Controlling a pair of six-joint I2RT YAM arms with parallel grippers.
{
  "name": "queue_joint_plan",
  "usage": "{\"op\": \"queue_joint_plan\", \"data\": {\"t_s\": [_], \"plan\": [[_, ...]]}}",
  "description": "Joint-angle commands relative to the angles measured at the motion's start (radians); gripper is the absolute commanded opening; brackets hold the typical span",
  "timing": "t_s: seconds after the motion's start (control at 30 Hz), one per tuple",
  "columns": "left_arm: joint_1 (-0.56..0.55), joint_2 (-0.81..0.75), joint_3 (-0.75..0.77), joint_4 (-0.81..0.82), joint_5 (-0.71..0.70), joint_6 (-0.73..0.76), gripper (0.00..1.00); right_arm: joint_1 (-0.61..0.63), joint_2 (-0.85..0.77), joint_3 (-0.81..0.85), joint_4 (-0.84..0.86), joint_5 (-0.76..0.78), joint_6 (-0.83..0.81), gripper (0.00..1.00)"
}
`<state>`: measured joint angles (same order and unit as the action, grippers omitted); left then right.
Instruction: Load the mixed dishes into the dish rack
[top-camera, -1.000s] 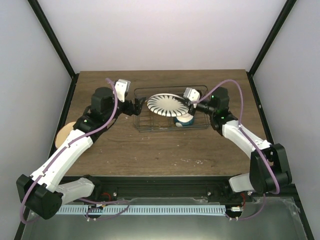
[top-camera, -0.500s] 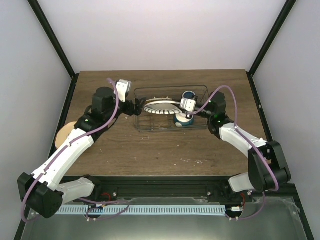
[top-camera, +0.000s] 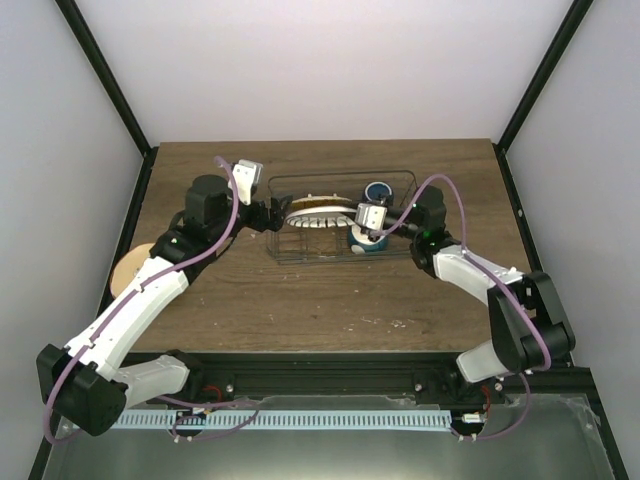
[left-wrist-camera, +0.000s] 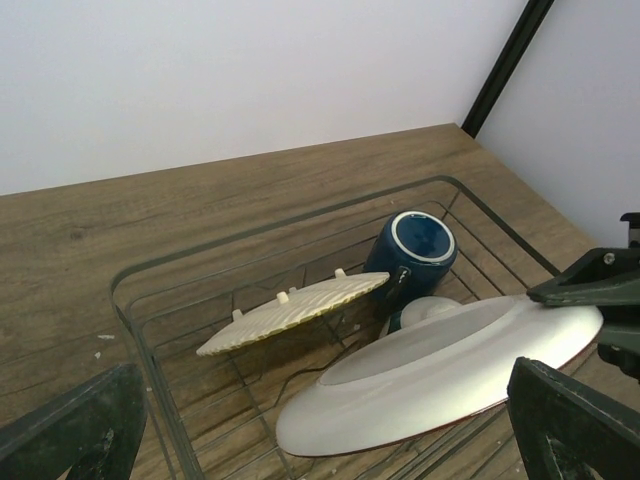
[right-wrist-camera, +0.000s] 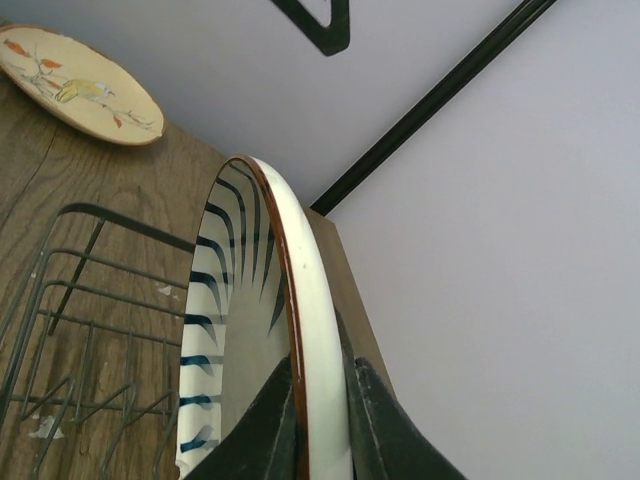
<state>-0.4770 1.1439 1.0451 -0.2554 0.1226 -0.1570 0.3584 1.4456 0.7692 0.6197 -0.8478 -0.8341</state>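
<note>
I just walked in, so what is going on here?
The right gripper is shut on the rim of the striped white plate, holding it tilted inside the dish rack. The left gripper hangs open at the rack's left end. The orange-yellow plate and the dark blue cup are already in the rack; the tan painted plate lies outside on the table.

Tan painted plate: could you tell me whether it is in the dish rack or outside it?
Outside. The tan painted plate lies flat at the table's left edge, well apart from the dish rack.
</note>
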Motion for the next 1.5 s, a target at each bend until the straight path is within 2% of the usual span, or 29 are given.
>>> {"op": "queue_joint_plan", "data": {"t_s": [0.0,0.3,0.77,0.93,0.97,1.0,1.03,1.07,1.2,1.47], "plan": [[0.006,0.002,-0.009,0.031,0.009,-0.003,1.00,0.026,0.013,0.021,0.141,-0.015,-0.058,0.01],[0.008,0.007,-0.014,0.037,0.009,-0.003,1.00,0.036,0.089,0.085,0.031,-0.069,-0.054,0.01],[0.009,0.007,-0.014,0.024,0.009,0.002,1.00,0.042,0.168,0.156,-0.151,-0.015,0.010,0.02],[0.009,0.001,-0.019,0.018,0.012,-0.002,1.00,0.047,0.179,0.160,-0.178,0.000,0.043,0.16],[0.009,0.001,-0.018,0.016,0.012,-0.001,1.00,0.049,0.176,0.157,-0.182,0.000,0.051,0.27],[0.009,0.001,-0.019,0.015,0.012,0.000,1.00,0.052,0.173,0.153,-0.180,0.002,0.066,0.47],[0.009,0.001,-0.019,0.016,0.012,-0.001,1.00,0.054,0.168,0.145,-0.174,0.000,0.076,0.60],[0.009,0.002,-0.019,0.015,0.013,-0.001,1.00,0.057,0.163,0.136,-0.166,-0.002,0.080,0.65],[0.009,0.004,-0.019,0.015,0.018,-0.002,0.99,0.068,0.136,0.084,-0.108,0.019,0.080,0.77],[0.010,-0.018,-0.017,-0.032,-0.036,-0.005,0.99,0.068,0.030,0.082,-0.177,0.100,0.119,0.82]]}}
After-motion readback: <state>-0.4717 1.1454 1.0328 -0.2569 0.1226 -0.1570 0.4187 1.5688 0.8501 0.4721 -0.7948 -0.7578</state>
